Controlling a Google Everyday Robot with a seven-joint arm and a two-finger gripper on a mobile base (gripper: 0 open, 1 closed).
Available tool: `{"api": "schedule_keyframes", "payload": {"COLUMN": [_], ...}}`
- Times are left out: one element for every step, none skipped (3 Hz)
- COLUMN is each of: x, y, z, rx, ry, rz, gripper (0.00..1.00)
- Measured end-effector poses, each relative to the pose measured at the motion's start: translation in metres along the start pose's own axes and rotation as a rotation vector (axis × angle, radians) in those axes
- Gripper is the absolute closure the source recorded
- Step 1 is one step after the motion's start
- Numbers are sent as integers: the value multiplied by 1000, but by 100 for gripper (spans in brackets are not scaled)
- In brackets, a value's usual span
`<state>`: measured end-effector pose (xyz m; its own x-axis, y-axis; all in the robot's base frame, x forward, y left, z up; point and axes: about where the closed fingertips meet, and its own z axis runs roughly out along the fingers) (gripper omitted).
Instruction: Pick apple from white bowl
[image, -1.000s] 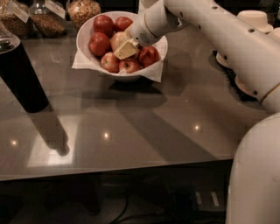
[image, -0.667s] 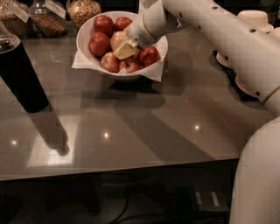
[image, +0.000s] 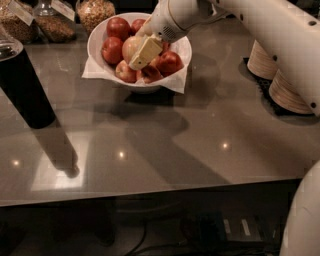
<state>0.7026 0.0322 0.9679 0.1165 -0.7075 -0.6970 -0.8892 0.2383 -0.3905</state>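
Note:
The large white bowl (image: 100, 37) stands at the back middle of the grey table on a white napkin (image: 95, 72) whose corners hang over the rim. It holds several red apples (image: 170, 62) and one paler yellowish apple (image: 130, 46). My gripper (image: 142, 51) reaches down from the upper right into the bowl. Its cream tip rests against the right side of the pale apple, above the red ones. My white arm (image: 270, 30) covers the bowl's back right rim.
A tall black cylinder (image: 25, 90) stands at the left. Glass jars of dry food (image: 95, 11) line the back edge. Stacks of cream disposable bowls (image: 285, 85) sit on a black mat at the right. The table's front edge runs along the bottom.
The gripper has stayed at the pale apple in the bowl, its tip perhaps slightly higher. The apples have not visibly moved.

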Motion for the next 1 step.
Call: {"api": "schedule_keyframes", "payload": {"x": [-11], "y": [5], "z": [-31], "rx": [-12], "ry": [22], "rz": [-48], "gripper": [100]}}
